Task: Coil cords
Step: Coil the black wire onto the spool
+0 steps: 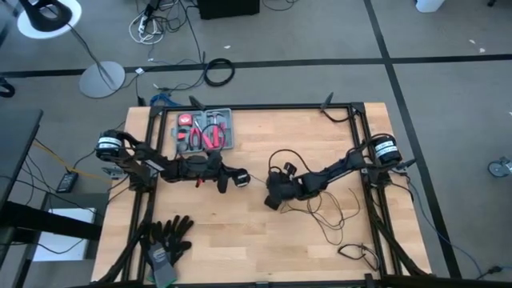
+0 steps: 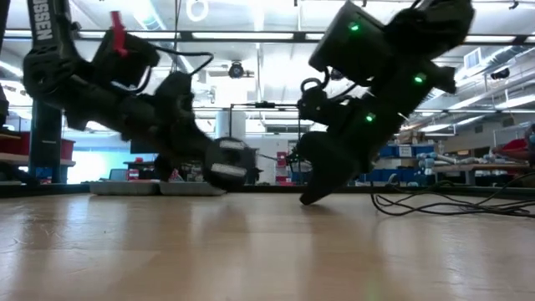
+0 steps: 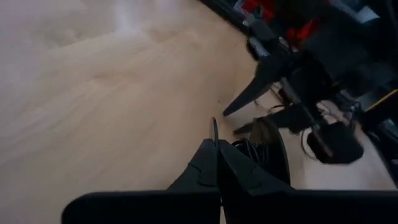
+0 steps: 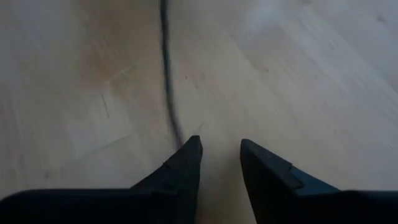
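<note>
The cords are thin black wire, lying in loose loops (image 1: 324, 210) on the wooden table's right half. One strand (image 4: 166, 81) runs up to my right gripper (image 4: 217, 149). That gripper is open and slants down at the table's middle (image 1: 272, 202), its tips at the tabletop, with the strand beside one finger; I cannot tell whether it touches. My left gripper (image 3: 216, 144) is shut, left of centre (image 1: 242, 178). A round black puck (image 2: 226, 163) wound with wire (image 3: 252, 149) sits right beside its fingers, above the tabletop. My left gripper has a thin dark strand (image 3: 214, 127) sticking out between its shut fingertips. The fingers point nearly level toward the table's right. The puck (image 3: 264, 146) hangs close beside them, clear of the table. The fingers hide how strand and puck join.
A grey tool tray with red-handled pliers (image 1: 204, 130) stands at the far left. Black gloves (image 1: 168, 236) lie at the near left. A pair of safety glasses rests near the right front. Black frame rails (image 1: 256, 106) border the table. Bare wood lies between the gloves and the loops.
</note>
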